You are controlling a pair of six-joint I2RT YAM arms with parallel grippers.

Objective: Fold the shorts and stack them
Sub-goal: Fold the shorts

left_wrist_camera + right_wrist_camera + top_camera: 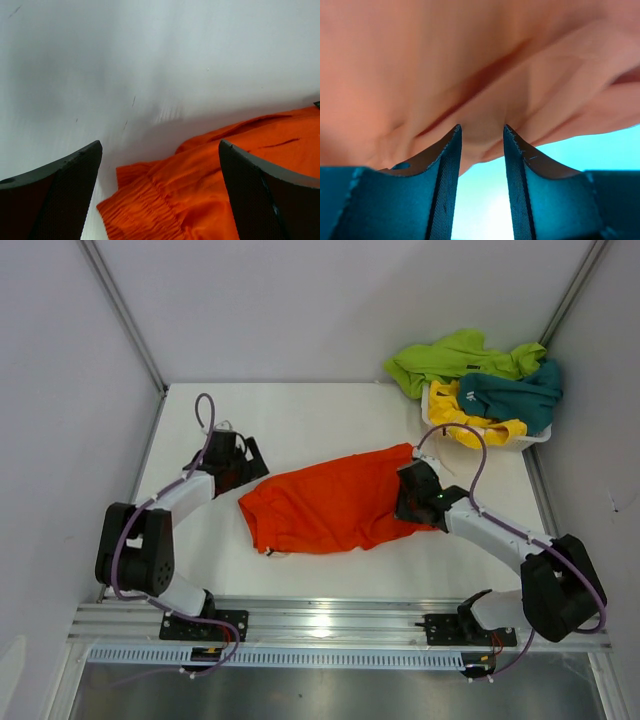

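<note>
Orange shorts [325, 508] lie rumpled on the white surface [330, 420]. Just beside their gathered waistband end, the left end effector [247, 462] stands wide open, holding nothing. At their opposite end the right end effector [408, 502] is partly open, its fingertips [451, 142] just above the fabric without pinching it. Beyond the orange shorts' far right corner, lime green shorts [450, 355], teal shorts [515, 392] and yellow shorts [458, 412] heap in a white basket [432, 420].

White table [330, 420], matte, evenly lit from above. Enclosed by plain white walls [330, 300] on three sides; grey corner posts [120, 312] at rear. Aluminium rail [300, 612] along near edge, bright glare mid-span.
</note>
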